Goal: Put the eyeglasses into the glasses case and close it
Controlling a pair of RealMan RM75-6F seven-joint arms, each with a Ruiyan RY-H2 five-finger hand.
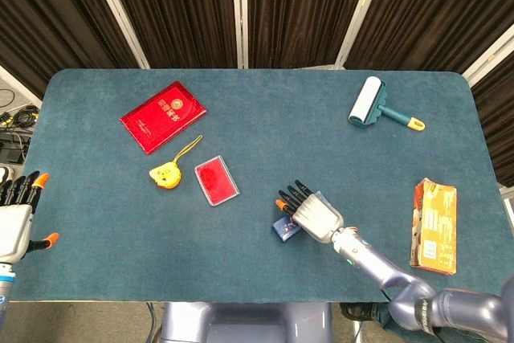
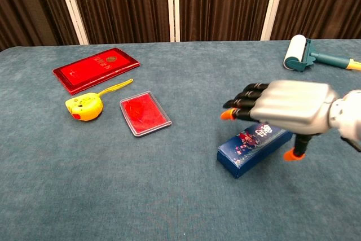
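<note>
A dark blue, flower-printed glasses case (image 2: pixel 250 149) lies shut on the teal table, right of centre. In the head view only its two ends show from under my right hand. My right hand (image 2: pixel 282 109) hovers just over the case with fingers stretched out and apart, holding nothing; its thumb tip hangs beside the case's right end. The head view also shows this hand (image 1: pixel 314 214). My left hand (image 1: pixel 16 216) hangs open off the table's left edge. Eyeglasses do not show in either view.
A red booklet (image 1: pixel 163 116), a yellow tape measure (image 1: pixel 166 174) and a clear-cased red card (image 1: pixel 217 180) lie to the left. A lint roller (image 1: pixel 371 104) sits at the back right. An orange carton (image 1: pixel 434 225) lies by the right edge.
</note>
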